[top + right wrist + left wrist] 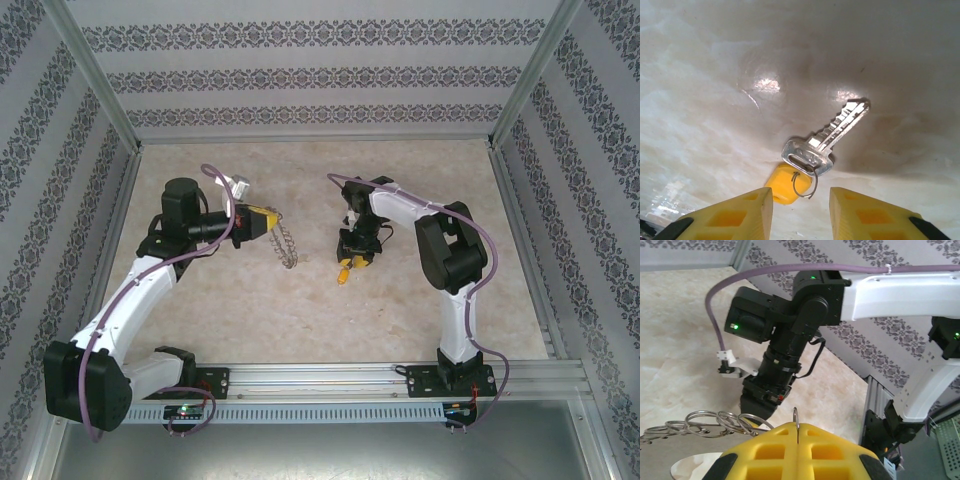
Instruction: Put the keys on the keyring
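Keys: one seen, a small silver key [832, 132] that looks to lie flat on the pale marbled surface [715, 75]. It's right of centre, just beyond the tips of the right gripper [801, 207]. That gripper's yellow fingers [740, 215] stand apart w/ nothing between them: part-way open, not wide.

Key has a toothed blade and a flat oblong head w/ a slot. A thin wire loop [806, 184] runs thru the slot, and a yellow-orange plastic bit [781, 184] sits against the head on the near side. Prob. very light, stiff, hard metal. It's slick & thin, so likely to skate on the glossy surface or pivot in a pinch. Best hold, I'd judge: across the flat head or the plastic bit, leaving slot & loop free for threading. Blade is narrow, poor purchase.

Keyring [715, 422]: a chain of overlapping grey steel wire rings, left of centre, seemingly off the surface. Left gripper [797, 432] is clamped tight on it, one ring's edge poking up thru the seam. The rest dangles loose, so it prob. swings & twists. Each ring looks rigid; the whole is floppy. Gripper fingers are moulded matte plastic w/ square recesses.
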{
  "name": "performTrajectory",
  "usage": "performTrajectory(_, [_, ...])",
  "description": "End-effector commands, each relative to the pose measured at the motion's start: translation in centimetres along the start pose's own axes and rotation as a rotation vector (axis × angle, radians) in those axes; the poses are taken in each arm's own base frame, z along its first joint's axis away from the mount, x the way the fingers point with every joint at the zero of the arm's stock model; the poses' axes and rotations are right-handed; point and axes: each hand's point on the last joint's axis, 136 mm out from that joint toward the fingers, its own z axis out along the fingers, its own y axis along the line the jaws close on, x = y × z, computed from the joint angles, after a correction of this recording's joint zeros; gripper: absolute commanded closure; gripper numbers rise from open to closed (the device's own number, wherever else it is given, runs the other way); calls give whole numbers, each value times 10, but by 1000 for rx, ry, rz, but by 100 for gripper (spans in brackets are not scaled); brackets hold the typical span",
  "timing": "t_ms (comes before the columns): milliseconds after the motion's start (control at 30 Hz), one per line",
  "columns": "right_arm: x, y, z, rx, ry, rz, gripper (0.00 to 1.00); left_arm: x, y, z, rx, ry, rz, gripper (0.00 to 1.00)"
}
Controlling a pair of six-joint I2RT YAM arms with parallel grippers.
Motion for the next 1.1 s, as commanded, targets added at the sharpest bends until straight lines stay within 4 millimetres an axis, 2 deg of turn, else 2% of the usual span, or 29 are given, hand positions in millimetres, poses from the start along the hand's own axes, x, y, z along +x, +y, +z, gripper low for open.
performTrajectory(0, [10, 3, -3, -4, 3, 14, 63, -2, -27, 5, 104, 1, 82, 100])
performTrajectory(100, [11, 2, 0, -8, 6, 21, 63, 11, -34, 15, 127, 59, 92, 100])
performTrajectory(200, [12, 2, 2, -10, 7, 30, 64, 21, -32, 20, 116, 93, 95, 100])
performTrajectory(700, [16, 1, 8, -20, 26, 54, 69, 35, -28, 21, 112, 122, 86, 100])
performTrajectory(1067, [15, 1, 10, -25, 19, 76, 74, 36, -27, 21, 113, 127, 92, 100])
